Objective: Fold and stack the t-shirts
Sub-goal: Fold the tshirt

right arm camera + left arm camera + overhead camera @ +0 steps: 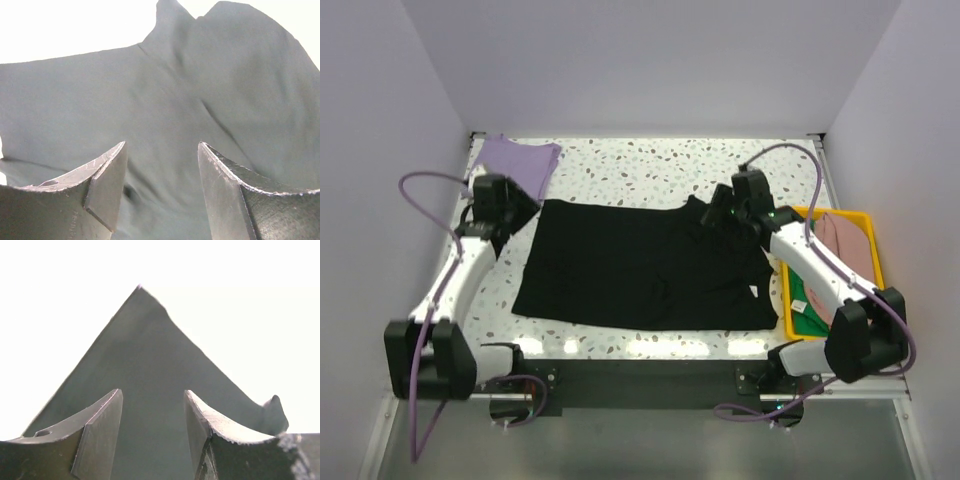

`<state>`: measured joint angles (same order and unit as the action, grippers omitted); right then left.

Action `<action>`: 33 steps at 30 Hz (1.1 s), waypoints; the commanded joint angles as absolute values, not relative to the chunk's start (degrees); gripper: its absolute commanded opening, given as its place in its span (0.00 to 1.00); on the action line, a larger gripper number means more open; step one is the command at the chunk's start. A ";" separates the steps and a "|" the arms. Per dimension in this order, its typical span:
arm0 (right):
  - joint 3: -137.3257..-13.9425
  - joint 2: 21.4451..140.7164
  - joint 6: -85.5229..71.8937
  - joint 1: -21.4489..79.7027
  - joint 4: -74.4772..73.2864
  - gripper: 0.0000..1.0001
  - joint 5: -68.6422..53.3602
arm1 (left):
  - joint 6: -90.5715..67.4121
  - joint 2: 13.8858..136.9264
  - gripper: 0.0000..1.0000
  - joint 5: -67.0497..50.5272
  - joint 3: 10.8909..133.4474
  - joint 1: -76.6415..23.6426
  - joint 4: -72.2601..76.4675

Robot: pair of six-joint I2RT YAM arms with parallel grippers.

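Black t-shirt is spread across the middle of the surface. My left claw and right claw hang released over its far corners. If they pinch unevenly, I reckon the fold goes crooked.

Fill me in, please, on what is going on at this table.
Two robot arms are working on a black t-shirt spread out flat. The left claw hovers at its far left corner, the right claw at its far right, both open and gripping nothing. A lavender t-shirt lies far left; a pink t-shirt and a green t-shirt sit in the yellow bin.
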<state>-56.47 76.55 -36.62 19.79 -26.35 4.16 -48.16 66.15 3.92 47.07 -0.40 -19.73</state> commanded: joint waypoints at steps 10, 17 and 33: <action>-84.71 101.66 -24.09 19.25 -21.18 0.61 3.25 | -31.11 108.95 0.47 6.85 80.76 -1.58 -18.70; -88.86 106.87 -22.85 17.76 -21.27 0.61 1.50 | -31.46 116.89 0.46 11.85 87.44 -3.16 -21.17; -87.28 108.54 -22.85 13.10 -21.18 0.61 -0.44 | -32.43 121.55 0.36 18.19 87.63 -5.89 -22.06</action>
